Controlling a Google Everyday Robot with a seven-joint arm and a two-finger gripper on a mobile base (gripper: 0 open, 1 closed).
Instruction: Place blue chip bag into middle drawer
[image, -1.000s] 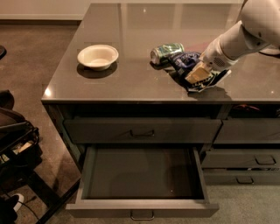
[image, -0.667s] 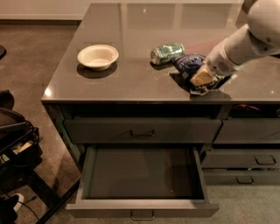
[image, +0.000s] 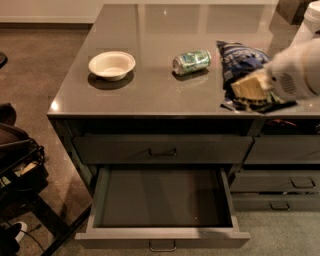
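Blue chip bag is held over the bench, right side of frame. Its long axis runs approx top-to-bottom, lower end slanting right toward the bench's front edge. The claw sits on that lower end, coming in from the right edge on the white arm. So the bag's bulk stretches up-frame and away from the claw. The claw is pinching the foil; that spot is a smear. The bag is being lifted, not flat on the bench.

Green soda can lies on its side just left of the bag's upper end, near but apart. White bowl is well left.

Middle drawer is pulled out below, lower centre of frame, w/ bare floor showing. It lies down-left of the claw, below and out from the bench's front edge. Top drawer above it is closed. Narrower drawers at lower right are closed too.

Arm is cut off by the right frame edge. Bag's lower right part is hidden under the claw.
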